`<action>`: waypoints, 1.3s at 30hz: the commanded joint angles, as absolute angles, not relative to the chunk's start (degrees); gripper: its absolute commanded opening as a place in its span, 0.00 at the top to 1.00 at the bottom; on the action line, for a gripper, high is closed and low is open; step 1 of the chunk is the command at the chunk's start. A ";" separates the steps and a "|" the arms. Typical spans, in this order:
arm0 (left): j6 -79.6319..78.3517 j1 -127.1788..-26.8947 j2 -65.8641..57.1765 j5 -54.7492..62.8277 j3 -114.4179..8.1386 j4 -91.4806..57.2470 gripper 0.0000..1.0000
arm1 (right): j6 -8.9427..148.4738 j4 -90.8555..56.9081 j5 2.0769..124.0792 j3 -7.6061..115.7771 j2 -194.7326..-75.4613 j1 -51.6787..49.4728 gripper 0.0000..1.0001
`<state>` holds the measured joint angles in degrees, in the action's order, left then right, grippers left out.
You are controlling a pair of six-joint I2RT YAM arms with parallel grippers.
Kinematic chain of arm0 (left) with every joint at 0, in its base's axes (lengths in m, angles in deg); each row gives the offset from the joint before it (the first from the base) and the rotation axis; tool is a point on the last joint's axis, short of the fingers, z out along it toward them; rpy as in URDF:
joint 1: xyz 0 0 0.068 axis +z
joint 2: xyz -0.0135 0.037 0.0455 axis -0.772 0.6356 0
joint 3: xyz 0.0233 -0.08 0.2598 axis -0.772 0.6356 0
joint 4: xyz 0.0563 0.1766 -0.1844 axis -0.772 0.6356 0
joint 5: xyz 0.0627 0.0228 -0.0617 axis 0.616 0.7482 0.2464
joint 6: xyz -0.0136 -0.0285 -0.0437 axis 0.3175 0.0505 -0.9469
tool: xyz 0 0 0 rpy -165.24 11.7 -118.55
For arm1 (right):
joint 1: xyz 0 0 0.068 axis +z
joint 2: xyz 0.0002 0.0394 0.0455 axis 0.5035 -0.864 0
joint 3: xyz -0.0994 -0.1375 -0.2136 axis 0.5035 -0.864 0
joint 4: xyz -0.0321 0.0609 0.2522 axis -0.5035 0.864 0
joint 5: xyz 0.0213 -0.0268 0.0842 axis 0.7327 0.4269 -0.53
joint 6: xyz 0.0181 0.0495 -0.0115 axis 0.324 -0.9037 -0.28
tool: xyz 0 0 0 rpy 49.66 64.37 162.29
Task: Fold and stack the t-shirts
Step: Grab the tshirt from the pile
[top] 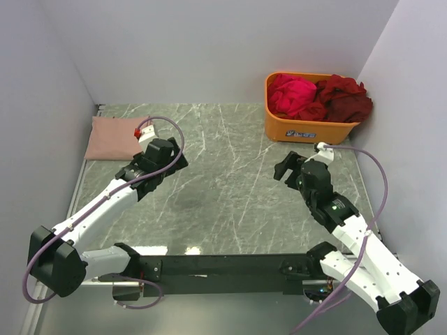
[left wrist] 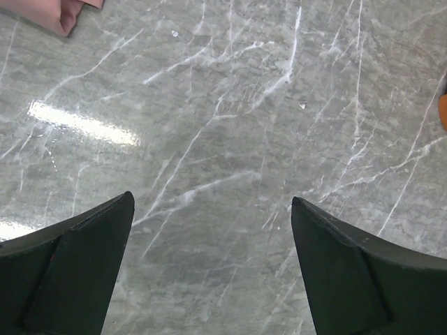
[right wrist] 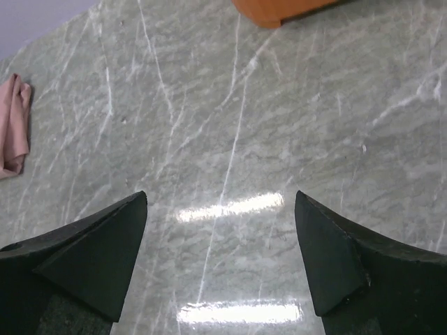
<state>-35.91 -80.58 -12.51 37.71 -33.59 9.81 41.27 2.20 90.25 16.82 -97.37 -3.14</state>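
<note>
A pale dusty pink t-shirt (top: 112, 137) lies folded flat at the table's far left; its edge shows in the left wrist view (left wrist: 64, 14) and the right wrist view (right wrist: 12, 125). A bright pinkish-red t-shirt (top: 292, 95) and a dark maroon t-shirt (top: 346, 99) lie crumpled in the orange bin (top: 307, 130) at the far right. My left gripper (top: 178, 162) is open and empty, just right of the folded shirt. My right gripper (top: 288, 167) is open and empty, in front of the bin.
Grey walls close the table in on the left, back and right. The marble tabletop (top: 223, 195) lies between the two arms. The bin's corner shows in the right wrist view (right wrist: 272, 10).
</note>
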 commanded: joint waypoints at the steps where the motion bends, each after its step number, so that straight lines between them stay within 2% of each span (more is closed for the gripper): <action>1: -36.43 -80.68 -13.57 39.98 -34.67 9.86 0.01 | 43.70 -0.96 92.34 22.12 -98.57 -3.42 0.07; 2: -36.26 -80.68 -13.22 39.90 -34.58 9.60 0.00 | 44.67 -1.48 92.78 24.57 -99.79 -3.42 0.04; 7: -35.47 -80.60 -11.64 40.16 -36.60 9.86 0.01 | 47.13 -4.73 104.79 34.84 -107.43 -3.77 0.03; 9: -35.29 -80.60 -10.76 39.99 -37.83 10.39 0.01 | 49.59 -4.56 105.17 39.42 -114.11 -6.13 0.03; 15: -34.41 -80.51 -9.26 40.69 -38.62 9.07 0.01 | 53.99 -0.01 94.99 60.69 -135.99 -16.58 0.03; 22: -34.32 -80.16 -6.19 38.14 -39.42 7.84 0.01 | 57.50 12.11 86.37 95.28 -164.55 -25.65 0.02; 25: -34.15 -79.89 -4.61 37.09 -39.77 6.96 0.00 | 59.96 10.57 85.66 102.53 -176.41 -27.85 0.03; 32: -35.02 -79.63 -0.30 34.01 -41.52 6.96 0.01 | 61.11 0.02 82.17 111.42 -191.01 -29.97 0.05; 33: -35.29 -79.63 0.05 33.66 -41.79 7.13 0.01 | 61.11 -1.12 80.93 112.82 -192.43 -29.97 0.07; 34: -35.29 -79.63 0.58 33.22 -41.88 6.79 0.00 | 61.20 -1.92 80.22 115.53 -193.75 -29.97 0.17; 36: -35.12 -79.63 0.67 31.56 -41.18 5.74 0.01 | 61.73 -5.33 79.16 116.96 -196.22 -31.45 0.27; 39: -34.94 -79.63 -0.47 28.92 -39.86 3.54 0.01 | 60.76 -9.90 78.81 117.41 -196.40 -31.64 0.47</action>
<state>-35.26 -79.75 0.87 32.59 -39.38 7.62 60.88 0.06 81.02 113.17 -198.39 -30.92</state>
